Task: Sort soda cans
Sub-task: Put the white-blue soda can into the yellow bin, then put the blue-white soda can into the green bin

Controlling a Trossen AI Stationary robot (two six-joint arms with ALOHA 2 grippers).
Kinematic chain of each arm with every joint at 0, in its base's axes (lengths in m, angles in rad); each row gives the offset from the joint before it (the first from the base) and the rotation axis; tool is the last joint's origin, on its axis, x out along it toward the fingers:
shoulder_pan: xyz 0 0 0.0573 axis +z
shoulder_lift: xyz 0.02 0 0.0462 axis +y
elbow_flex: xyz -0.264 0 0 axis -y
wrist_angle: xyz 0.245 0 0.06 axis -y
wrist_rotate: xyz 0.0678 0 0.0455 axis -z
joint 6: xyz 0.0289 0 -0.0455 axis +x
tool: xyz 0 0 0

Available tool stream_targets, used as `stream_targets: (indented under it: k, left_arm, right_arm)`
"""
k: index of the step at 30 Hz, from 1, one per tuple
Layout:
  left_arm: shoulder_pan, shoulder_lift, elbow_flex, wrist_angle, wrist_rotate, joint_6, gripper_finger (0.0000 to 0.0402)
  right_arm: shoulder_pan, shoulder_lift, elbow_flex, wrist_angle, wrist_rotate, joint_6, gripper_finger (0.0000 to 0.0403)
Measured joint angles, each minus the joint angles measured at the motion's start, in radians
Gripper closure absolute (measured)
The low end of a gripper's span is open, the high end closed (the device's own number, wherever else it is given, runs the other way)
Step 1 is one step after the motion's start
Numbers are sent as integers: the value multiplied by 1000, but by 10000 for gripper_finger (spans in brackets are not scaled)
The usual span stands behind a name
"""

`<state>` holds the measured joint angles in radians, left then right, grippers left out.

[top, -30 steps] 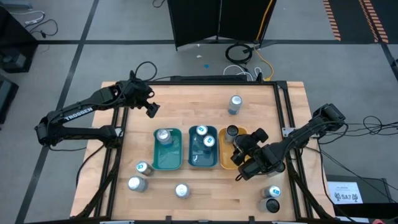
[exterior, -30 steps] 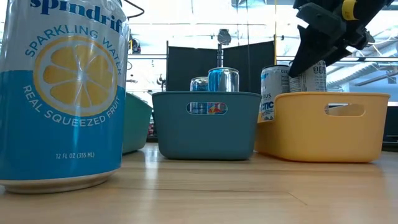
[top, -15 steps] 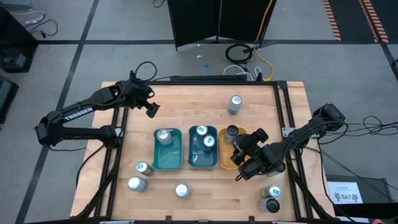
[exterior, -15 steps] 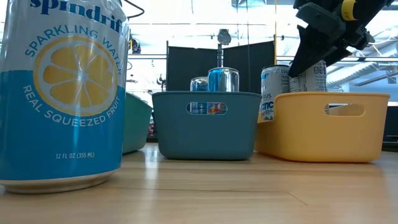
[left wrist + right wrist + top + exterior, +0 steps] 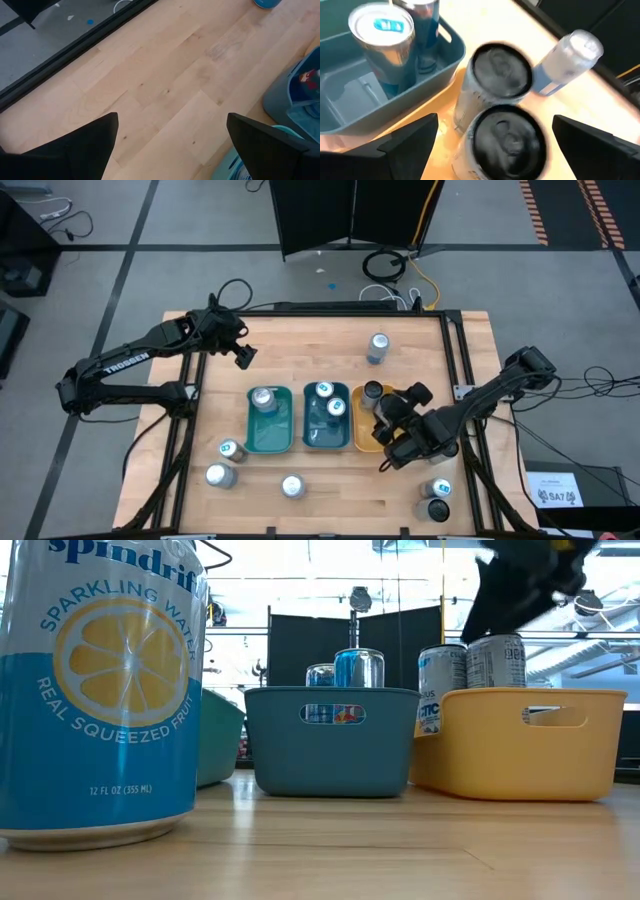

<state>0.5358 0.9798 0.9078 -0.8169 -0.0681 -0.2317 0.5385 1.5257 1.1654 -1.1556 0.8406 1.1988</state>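
Note:
My right gripper (image 5: 386,420) (image 5: 494,122) hangs open over the orange tray (image 5: 520,745), its fingers wide on either side of a dark-topped soda can (image 5: 507,137) (image 5: 497,660) without touching it. That can stands upright in the tray beside a second dark-topped can (image 5: 373,391) (image 5: 501,70). Two blue-marked cans (image 5: 323,391) stand in the blue tray (image 5: 318,435), and one silver can (image 5: 263,398) in the green tray (image 5: 270,435). My left gripper (image 5: 243,356) (image 5: 172,145) waits open over bare wood at the table's far left.
Loose cans stand on the table: one at the far side (image 5: 377,346), three near the front left (image 5: 229,450) (image 5: 215,475) (image 5: 291,486), three at the front right (image 5: 440,490) (image 5: 437,510). A lemon-printed can (image 5: 100,690) fills the low view's left.
My right gripper has risen off the top of the dark-topped can in the orange tray and now stands clear above it. The can stays upright in the tray.

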Motion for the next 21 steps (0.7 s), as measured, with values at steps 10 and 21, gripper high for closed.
stream_targets:
  k: [10, 21]
  left_arm:
    - [0, 0, 0, 0, 0, 1, 20]
    - [0, 0, 0, 0, 0, 2, 20]
  right_arm:
    - [0, -1, 284, -237, 16, -27, 17]
    - [-10, 0, 376, -310, 22, 354, 19]
